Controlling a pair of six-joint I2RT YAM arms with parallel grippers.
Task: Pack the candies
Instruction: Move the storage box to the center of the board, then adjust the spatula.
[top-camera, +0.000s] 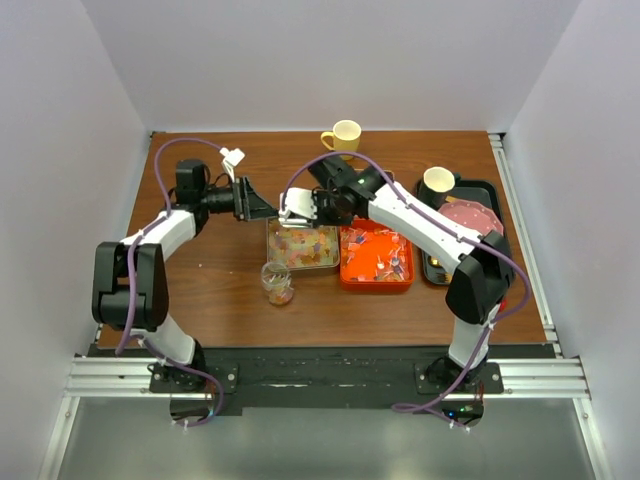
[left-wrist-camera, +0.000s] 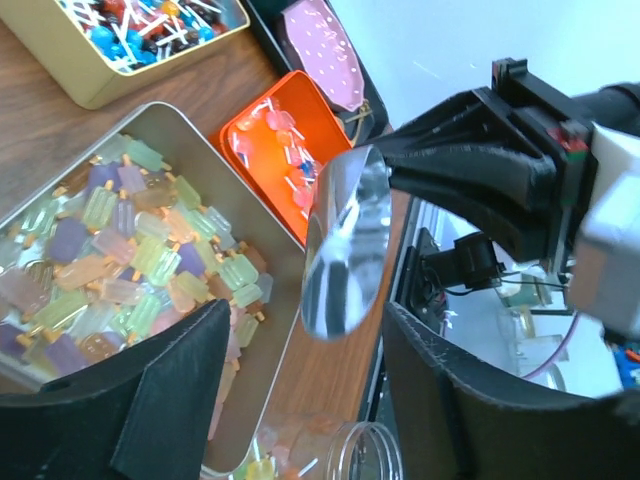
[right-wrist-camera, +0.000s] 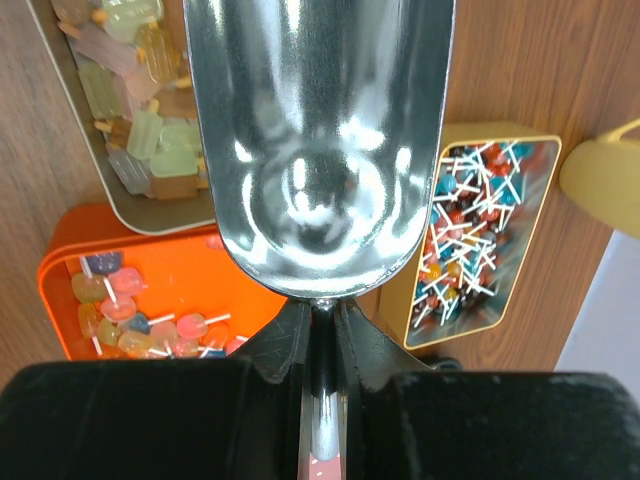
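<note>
Pastel candies (top-camera: 303, 247) fill a silver tin (top-camera: 272, 262); they also show in the left wrist view (left-wrist-camera: 110, 260) and the right wrist view (right-wrist-camera: 130, 110). Wrapped lollipop candies (top-camera: 380, 258) lie in an orange tray (top-camera: 350, 278). Red-blue lollipops (right-wrist-camera: 470, 230) fill a yellow tin (left-wrist-camera: 95, 95). My right gripper (right-wrist-camera: 320, 340) is shut on the handle of an empty metal scoop (right-wrist-camera: 320, 140), held above the silver tin's far edge (top-camera: 297, 205). My left gripper (top-camera: 258, 205) is open and empty, just left of the scoop (left-wrist-camera: 345, 245). A clear jar (top-camera: 278, 283) holds a few candies.
A yellow mug (top-camera: 343, 135) stands at the back. A black tray (top-camera: 432, 268) at the right holds a black cup (top-camera: 437, 180) and a pink dotted plate (top-camera: 470, 217). The table's right edge has a metal rail (top-camera: 520, 230).
</note>
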